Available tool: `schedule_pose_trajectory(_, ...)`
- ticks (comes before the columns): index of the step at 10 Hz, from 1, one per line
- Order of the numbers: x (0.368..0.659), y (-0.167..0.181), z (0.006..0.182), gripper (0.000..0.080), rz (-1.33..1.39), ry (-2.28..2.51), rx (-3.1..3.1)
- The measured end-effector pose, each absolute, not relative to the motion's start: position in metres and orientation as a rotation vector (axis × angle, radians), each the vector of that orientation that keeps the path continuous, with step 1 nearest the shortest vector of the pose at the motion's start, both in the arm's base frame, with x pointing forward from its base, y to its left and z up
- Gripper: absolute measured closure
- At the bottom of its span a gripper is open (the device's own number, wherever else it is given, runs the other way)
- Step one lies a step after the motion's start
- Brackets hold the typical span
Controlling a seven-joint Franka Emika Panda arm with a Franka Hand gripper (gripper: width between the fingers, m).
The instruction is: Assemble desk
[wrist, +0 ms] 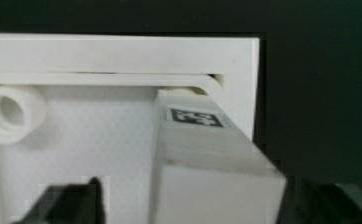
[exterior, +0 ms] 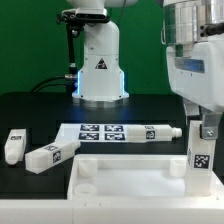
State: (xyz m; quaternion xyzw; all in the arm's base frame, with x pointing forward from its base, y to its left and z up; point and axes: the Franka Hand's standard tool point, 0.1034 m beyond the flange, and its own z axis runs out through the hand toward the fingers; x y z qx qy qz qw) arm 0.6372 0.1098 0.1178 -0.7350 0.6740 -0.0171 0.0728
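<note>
- Exterior view: The desk top [exterior: 120, 163] lies flat on the black table [exterior: 30, 110], low in the middle of the frame. Its hollow side faces up, I think so the legs can go into the corner holes. Its long side runs from the exterior view's left to its right.
- One standing leg [exterior: 200, 155] is at the desk top's corner, low on the exterior view's right. It points straight up and down, tag facing us. I think it stands that way because its foot sits in a corner hole.
- The gripper [exterior: 206, 130] hangs right over this leg, around its upper end. From here I cannot tell how wide it is.
- A long leg [exterior: 155, 132] lies on its side, just beside the marker board [exterior: 100, 130]. Two more legs [exterior: 45, 153] lie at the exterior view's left, waiting their turn.
- Wrist view: The camera looks down along the standing leg [wrist: 210, 140] into the corner of the desk top [wrist: 89, 60]. The leg's long line runs from the corner toward the camera.
- A round hole [wrist: 4, 110] shows beside it, with nothing in it.
- The gripper [wrist: 196, 190] is spread wide. Its dark fingers [wrist: 75, 200] stand on each side of the leg with gaps, so they pinch nothing.
</note>
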Motion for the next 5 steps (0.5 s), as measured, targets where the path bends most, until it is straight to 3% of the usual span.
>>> schedule_pose_trajectory(1,0.6371,0.111,0.1187,0.0187,-0.077,1.774,-2.438)
schedule_pose_trajectory(3,0.6351,0.1141,0.1165,0.0157,-0.093,1.293,-2.732)
schedule_pose_trajectory(5,0.6355,0.113,0.1167,0.0152,-0.102,1.21,-2.773)
